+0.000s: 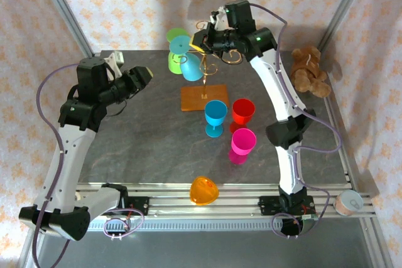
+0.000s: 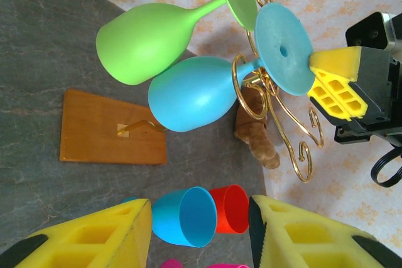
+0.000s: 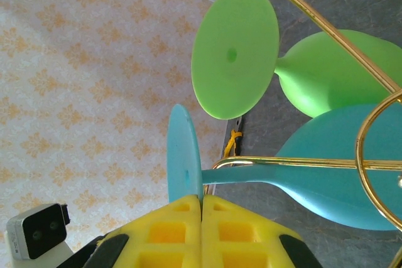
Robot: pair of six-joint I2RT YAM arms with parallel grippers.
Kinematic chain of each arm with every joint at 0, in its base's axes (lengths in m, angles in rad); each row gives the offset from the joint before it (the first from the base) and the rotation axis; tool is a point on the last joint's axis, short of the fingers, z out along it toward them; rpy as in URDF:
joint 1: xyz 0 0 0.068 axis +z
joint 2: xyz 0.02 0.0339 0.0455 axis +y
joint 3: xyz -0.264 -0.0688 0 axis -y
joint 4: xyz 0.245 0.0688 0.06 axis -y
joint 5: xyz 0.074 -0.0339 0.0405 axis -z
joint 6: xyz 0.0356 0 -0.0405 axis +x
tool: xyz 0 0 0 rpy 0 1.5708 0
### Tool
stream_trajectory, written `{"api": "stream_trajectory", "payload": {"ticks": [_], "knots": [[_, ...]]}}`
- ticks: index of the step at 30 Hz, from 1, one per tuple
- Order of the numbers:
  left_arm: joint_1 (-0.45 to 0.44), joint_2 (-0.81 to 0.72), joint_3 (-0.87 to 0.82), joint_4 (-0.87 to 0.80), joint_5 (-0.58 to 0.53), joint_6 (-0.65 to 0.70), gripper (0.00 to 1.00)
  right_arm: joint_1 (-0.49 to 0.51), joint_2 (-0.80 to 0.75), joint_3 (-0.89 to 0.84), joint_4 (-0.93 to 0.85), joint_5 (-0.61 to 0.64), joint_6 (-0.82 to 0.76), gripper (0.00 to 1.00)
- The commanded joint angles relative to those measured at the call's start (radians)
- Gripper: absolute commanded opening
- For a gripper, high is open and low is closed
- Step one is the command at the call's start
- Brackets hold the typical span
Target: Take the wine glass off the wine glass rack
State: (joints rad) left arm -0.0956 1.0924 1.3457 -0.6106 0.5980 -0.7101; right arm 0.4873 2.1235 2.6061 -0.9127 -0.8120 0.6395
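Blue wine glass (image 2: 198, 92) hangs on the rack (image 1: 204, 97). Its stem lies in a gold scroll arm, its bowl tips down toward the square wooden base, and its round foot sits outside the wire. Green glass (image 2: 144, 42) hangs just beside it, bowls close together; contact cannot be told.

Right gripper (image 3: 201, 202) is pinched fully together on the rim of the blue foot. It is a thin, edge-on hold, with only the disc's lip between the yellow fingers (image 3: 242, 227). Left gripper (image 1: 143, 77) hovers well apart to the left, jaws partly spread, nothing in them, facing the rack.

Judgement: the step in hand is drawing the glass out of its arm.
- Pull along the line of the wire toward its open end, stem kept parallel so it does not bind.
- Go slowly and without twisting, since a lip grip looks prone to slipping.
- Mind the green bowl alongside.
- The light rack may drag or tip if the stem catches.
- Three cups (image 1: 242, 112) stand just in front of the base, so the bowl should be carried clear of them.
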Motion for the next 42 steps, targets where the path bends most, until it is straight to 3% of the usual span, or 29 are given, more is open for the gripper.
{"api": "stream_trajectory", "payload": {"ticks": [1,42], "knots": [[0.013,-0.019,-0.011,0.036,0.015,-0.014,0.45,-0.007,-0.051,-0.022,0.038,0.006,0.014,0.00],[0.014,-0.058,-0.041,0.052,0.029,-0.026,0.45,-0.007,-0.283,-0.391,0.267,0.033,0.206,0.00]]}}
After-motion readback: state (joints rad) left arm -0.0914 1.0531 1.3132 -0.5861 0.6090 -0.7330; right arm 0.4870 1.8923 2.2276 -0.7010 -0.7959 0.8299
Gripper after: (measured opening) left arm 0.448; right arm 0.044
